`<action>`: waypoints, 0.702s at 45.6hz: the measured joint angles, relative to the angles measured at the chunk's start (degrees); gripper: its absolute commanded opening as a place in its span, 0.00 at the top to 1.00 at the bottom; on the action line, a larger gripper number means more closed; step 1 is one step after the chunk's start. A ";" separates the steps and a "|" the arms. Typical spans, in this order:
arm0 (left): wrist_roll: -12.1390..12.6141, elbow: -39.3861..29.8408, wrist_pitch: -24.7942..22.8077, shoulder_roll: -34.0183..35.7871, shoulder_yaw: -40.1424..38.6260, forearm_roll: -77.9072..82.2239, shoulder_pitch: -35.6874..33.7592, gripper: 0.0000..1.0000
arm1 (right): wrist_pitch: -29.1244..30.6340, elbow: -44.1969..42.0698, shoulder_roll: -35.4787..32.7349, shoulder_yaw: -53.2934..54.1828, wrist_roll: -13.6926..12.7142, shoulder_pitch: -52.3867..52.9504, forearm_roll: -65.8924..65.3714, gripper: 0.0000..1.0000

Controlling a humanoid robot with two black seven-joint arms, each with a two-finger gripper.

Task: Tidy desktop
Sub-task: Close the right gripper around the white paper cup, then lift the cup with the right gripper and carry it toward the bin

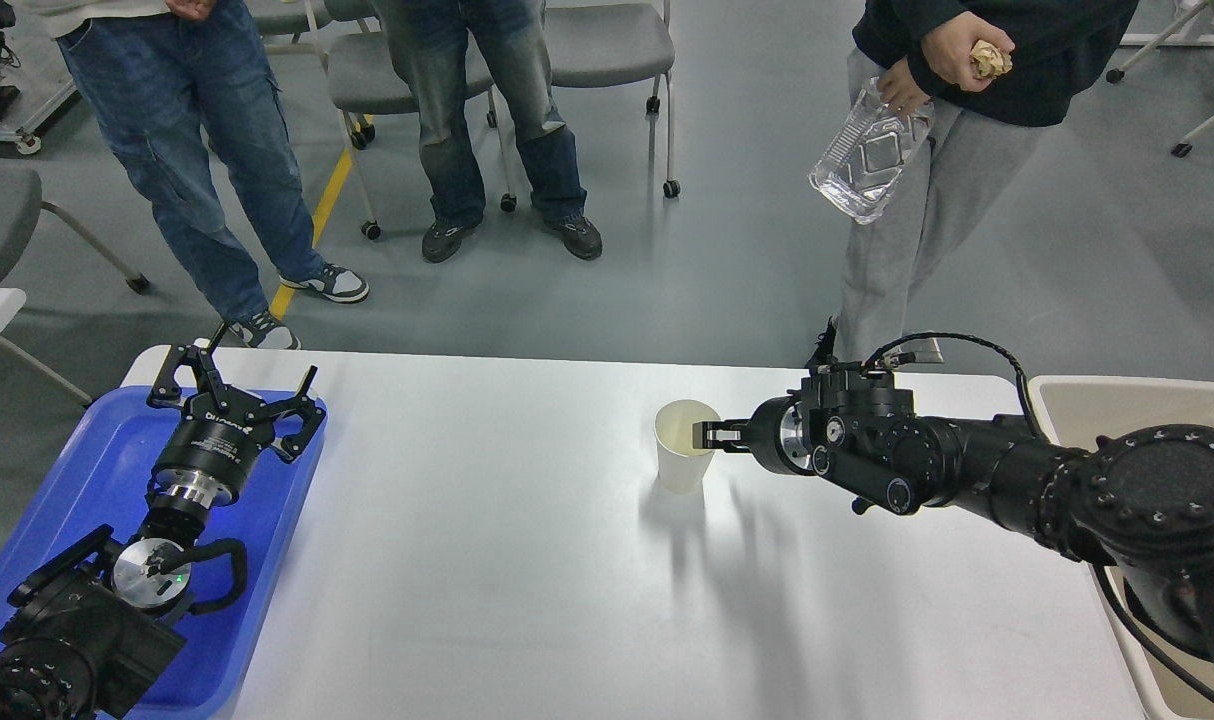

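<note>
Head view, right fingers (715,435) at cup (683,462) rim

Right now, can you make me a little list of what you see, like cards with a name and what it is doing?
desktop: white-grey, wide, mostly bare
paper cup: upright, near the middle of the desktop
right gripper: at the cup's rim, one finger over the rim; whether it grips cannot be told
left gripper: open, fingers spread, over the blue tray
blue tray: on the desktop's left end
beige bin: off the desktop's right end
person: behind the desktop, holding a clear container and crumpled paper
</note>
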 measured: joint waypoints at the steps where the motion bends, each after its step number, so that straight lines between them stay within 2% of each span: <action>1: 0.00 0.00 0.00 0.00 0.00 0.00 0.00 0.00 | -0.01 -0.02 0.02 -0.05 0.02 -0.05 0.00 1.00; 17: 0.00 0.00 0.00 0.00 0.00 0.00 0.00 0.00 | 0.30 1.26 -0.66 0.27 0.13 0.44 0.44 1.00; 25: 0.00 -0.01 0.00 -0.01 0.00 0.00 0.00 0.00 | 0.89 5.28 -4.42 1.26 0.04 2.38 3.29 1.00; 32: 0.00 -0.01 0.00 -0.01 0.00 -0.01 0.00 0.00 | 2.13 11.34 -10.45 2.03 -0.27 5.97 6.97 1.00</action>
